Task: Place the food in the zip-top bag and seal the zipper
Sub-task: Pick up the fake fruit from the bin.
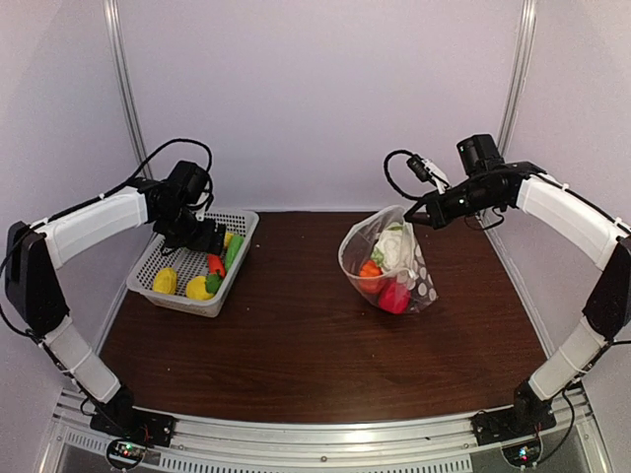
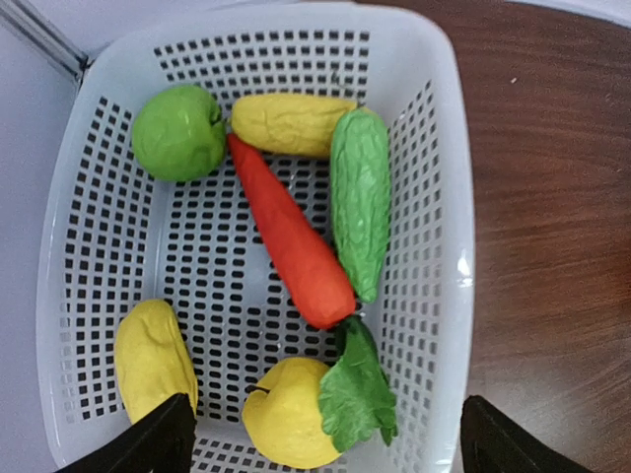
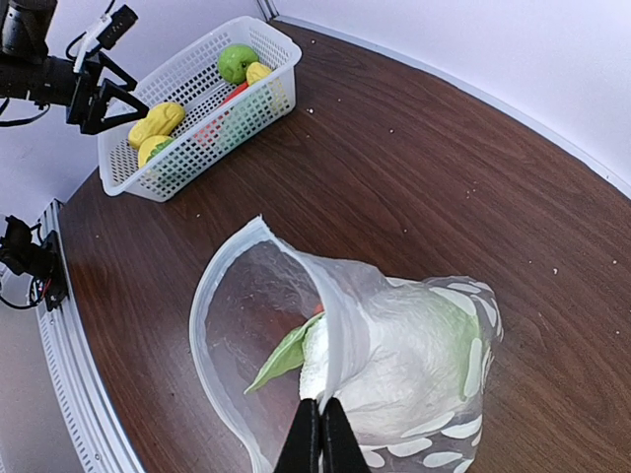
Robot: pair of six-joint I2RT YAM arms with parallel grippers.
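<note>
Several pieces of food lie in the white mesh basket [image 2: 449,296]: a green apple [image 2: 179,133], a yellow cob [image 2: 291,123], a green gourd [image 2: 360,202], an orange-red carrot [image 2: 293,241] and two yellow fruits [image 2: 281,419]. My left gripper [image 2: 325,448] hangs open over the basket's near end, touching nothing. The zip-top bag [image 1: 419,281] stands at the right with its mouth held open. In it are a white leafy piece [image 3: 414,355], an orange piece [image 1: 370,269] and a red piece [image 1: 394,296]. My right gripper [image 3: 320,434] is shut on the bag's mouth edge beside the zipper [image 3: 212,286].
The basket [image 1: 187,304] sits at the table's left rear, close to the side wall. Bare dark wood table [image 1: 306,345] lies between basket and bag. White enclosure walls ring the table.
</note>
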